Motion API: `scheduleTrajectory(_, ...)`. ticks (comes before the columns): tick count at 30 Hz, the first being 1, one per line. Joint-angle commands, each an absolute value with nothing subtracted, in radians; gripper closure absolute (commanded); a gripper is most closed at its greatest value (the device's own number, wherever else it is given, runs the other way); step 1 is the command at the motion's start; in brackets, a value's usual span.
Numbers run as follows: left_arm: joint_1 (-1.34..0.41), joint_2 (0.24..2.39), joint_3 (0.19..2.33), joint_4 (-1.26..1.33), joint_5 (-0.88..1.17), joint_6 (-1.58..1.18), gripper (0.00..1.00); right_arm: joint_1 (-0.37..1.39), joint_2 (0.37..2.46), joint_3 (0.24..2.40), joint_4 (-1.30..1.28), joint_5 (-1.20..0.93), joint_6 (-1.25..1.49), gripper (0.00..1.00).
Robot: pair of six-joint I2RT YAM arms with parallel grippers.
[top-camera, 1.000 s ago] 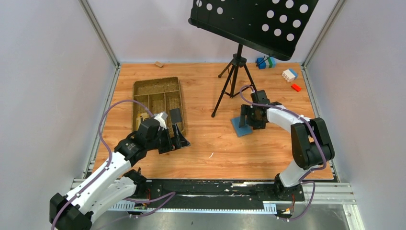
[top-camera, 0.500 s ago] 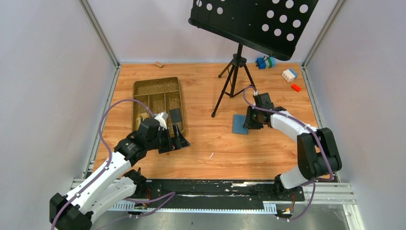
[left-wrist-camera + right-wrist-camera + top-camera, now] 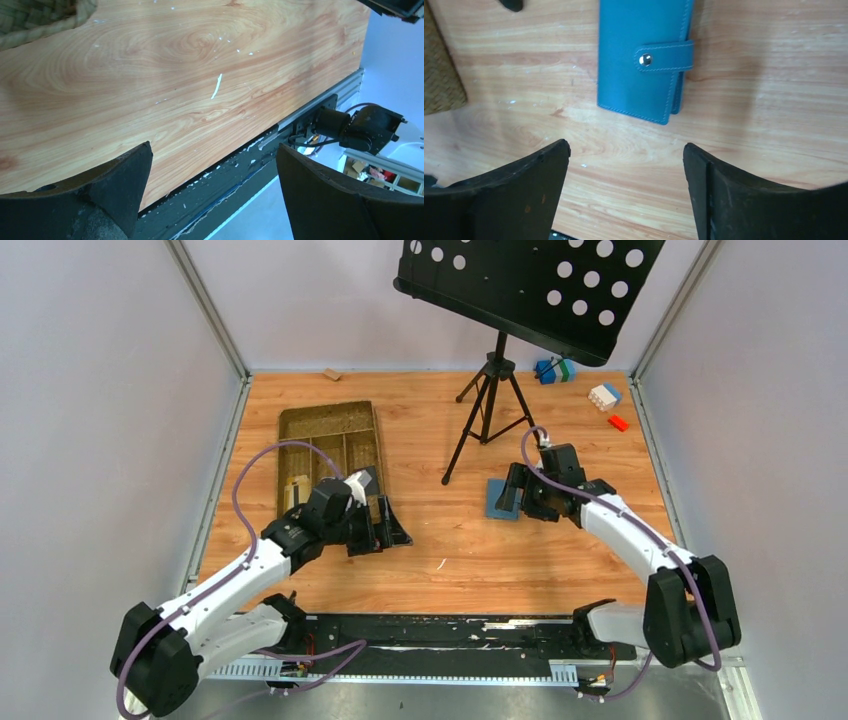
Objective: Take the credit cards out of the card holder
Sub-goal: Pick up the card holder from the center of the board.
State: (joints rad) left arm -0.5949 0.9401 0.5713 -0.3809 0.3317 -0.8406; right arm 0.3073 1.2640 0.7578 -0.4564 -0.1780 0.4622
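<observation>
Closed card holder (image 3: 639, 55) lies flat on desk (image 3: 749, 125) just ahead of right tool (image 3: 625, 147), long axis pointing away. Right tool spread, empty, nearer; left tool (image 3: 212, 150) spread wide, empty, well apart.

The white-and-black left arm (image 3: 225, 585) reaches forward and low. Its black two-finger left gripper (image 3: 214, 150) tilts downward with the jaws spread wide apart. The white-and-black right arm (image 3: 625, 530) bends at the elbow and stretches leftward, its black two-finger right gripper (image 3: 625, 145) pointing down, the jaws standing well apart.
</observation>
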Motion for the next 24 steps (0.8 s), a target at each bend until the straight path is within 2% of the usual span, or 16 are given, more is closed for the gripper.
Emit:
scheduleTrajectory(1,-0.626,0.954,0.58,-0.293,0.343,-0.863,0.0,0.303,1.344,0.863,-0.506,-0.057,0.466,0.1)
scheduleTrajectory(5,-0.628,0.95,0.598,-0.329,0.325,-0.851,0.0,0.298,1.5,0.965,-0.51,-0.067,0.453,0.08)
scheduleTrajectory(11,-0.628,0.917,0.602,-0.378,0.306,-0.837,0.0,0.298,1.667,1.06,-0.515,-0.023,0.44,0.16)
scheduleTrajectory(17,-0.627,0.895,0.612,-0.417,0.284,-0.816,0.0,0.299,1.721,1.086,-0.546,0.068,0.392,0.2)
scheduleTrajectory(24,-0.628,0.898,0.602,-0.427,0.278,-0.811,0.0,0.299,1.751,1.112,-0.558,0.043,0.352,0.47)
